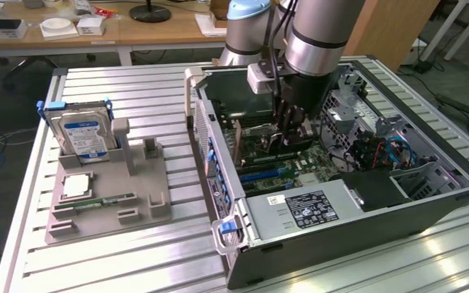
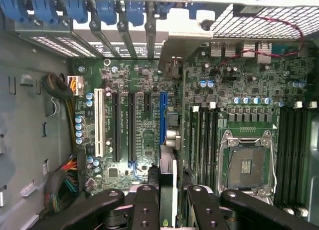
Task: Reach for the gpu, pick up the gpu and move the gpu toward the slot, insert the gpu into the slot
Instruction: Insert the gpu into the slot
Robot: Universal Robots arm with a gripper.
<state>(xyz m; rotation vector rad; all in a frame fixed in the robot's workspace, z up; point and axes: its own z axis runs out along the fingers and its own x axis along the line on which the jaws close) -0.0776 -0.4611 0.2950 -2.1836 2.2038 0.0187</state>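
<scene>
Holding the gpu (image 2: 168, 166) edge-on with the gripper (image 2: 167, 202) pinched partly shut on it, right over the blue slot (image 2: 163, 115) inside the case (image 1: 365, 210), so probably best lowered dead upright, pressed evenly.

case (image 1: 365, 238) open above gripper (image 1: 287, 139) — cables (image 1: 391, 152) crowd one side

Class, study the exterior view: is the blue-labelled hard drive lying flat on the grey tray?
No, the hard drive stands upright on its edge in a holder on the tray.
</scene>
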